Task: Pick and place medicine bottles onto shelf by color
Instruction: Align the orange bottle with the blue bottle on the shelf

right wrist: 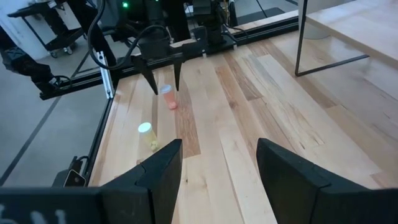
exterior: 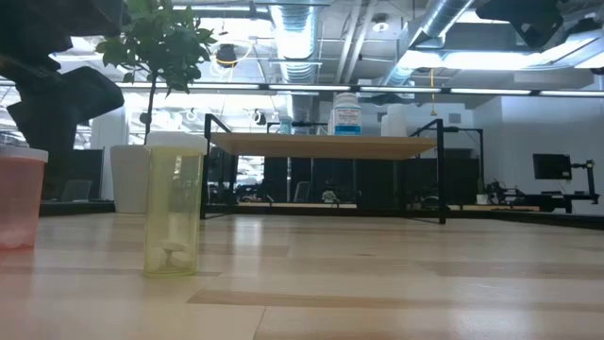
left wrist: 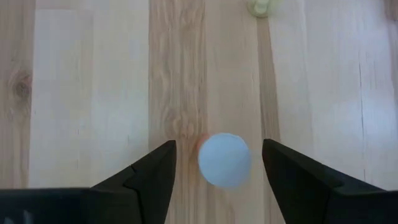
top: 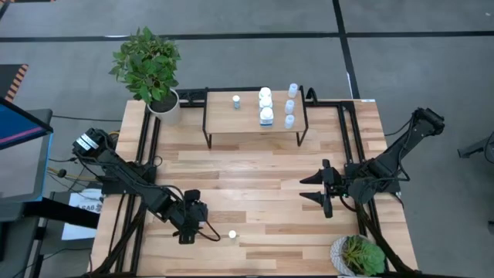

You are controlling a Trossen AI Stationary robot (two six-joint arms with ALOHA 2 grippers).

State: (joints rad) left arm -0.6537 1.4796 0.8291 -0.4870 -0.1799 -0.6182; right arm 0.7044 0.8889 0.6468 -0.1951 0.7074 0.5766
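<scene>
My left claw [top: 187, 225] hangs over the table's front left part, well away from the shelf [top: 255, 117], fingers spread wide. From my left wrist a pale round bottle cap [left wrist: 224, 160] sits between my fingers [left wrist: 149, 180], touching neither, with bare wood on both sides. In the right wrist view this is a pinkish bottle [right wrist: 168, 98] standing upright just under my left fingertips. A yellow bottle [top: 231, 234] stands just beside it, toward the table's middle and front edge; it is upright, clear of my claw.

My right claw [top: 318, 190] waits over the table's right half, in front of the shelf, fingers wide apart, holding nothing.

The shelf stands at the back middle of the table [top: 255, 174]. It carries a small bottle [top: 236, 101] on its left part, three white bottles [top: 265, 106] in a line at the middle, and three pale blue ones [top: 290, 106] in a line on the right.

Open wood lies between shelf and both claws. A leafy plant [top: 148, 66] in a white pot stands left of the shelf at the back corner; a small plant [top: 360, 255] sits at the front right corner. Black rails run along both table sides. Grey floor around; the low view shows ceiling pipes and lights behind the shelf.
</scene>
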